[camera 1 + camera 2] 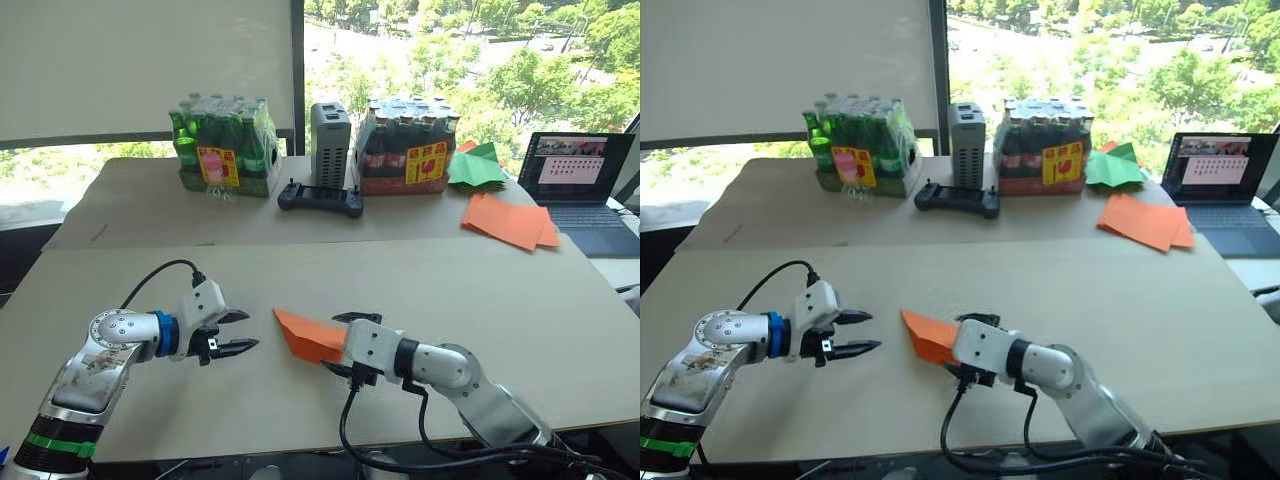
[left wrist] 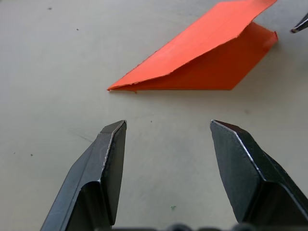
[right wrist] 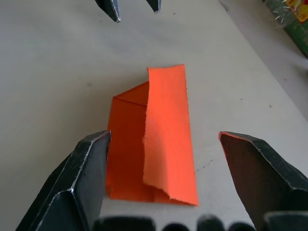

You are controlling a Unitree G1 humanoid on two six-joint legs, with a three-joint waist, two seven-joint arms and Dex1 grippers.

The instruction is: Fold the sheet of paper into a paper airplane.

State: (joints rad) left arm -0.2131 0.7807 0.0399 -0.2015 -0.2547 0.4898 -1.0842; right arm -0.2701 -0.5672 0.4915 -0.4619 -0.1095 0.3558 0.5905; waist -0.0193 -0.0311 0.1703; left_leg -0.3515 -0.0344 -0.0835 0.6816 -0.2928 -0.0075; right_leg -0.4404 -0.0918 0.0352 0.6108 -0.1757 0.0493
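Now both end effectors spread: left end effector (image 1: 236, 331) apart from paper airplane (image 1: 308, 335), right end effector (image 3: 163, 159) seemingly straddling it.

Both eye views look forward and down over the table (image 1: 520, 300) from head height. Each wrist view sits close above it, sharing the paper airplane (image 2: 202, 62).
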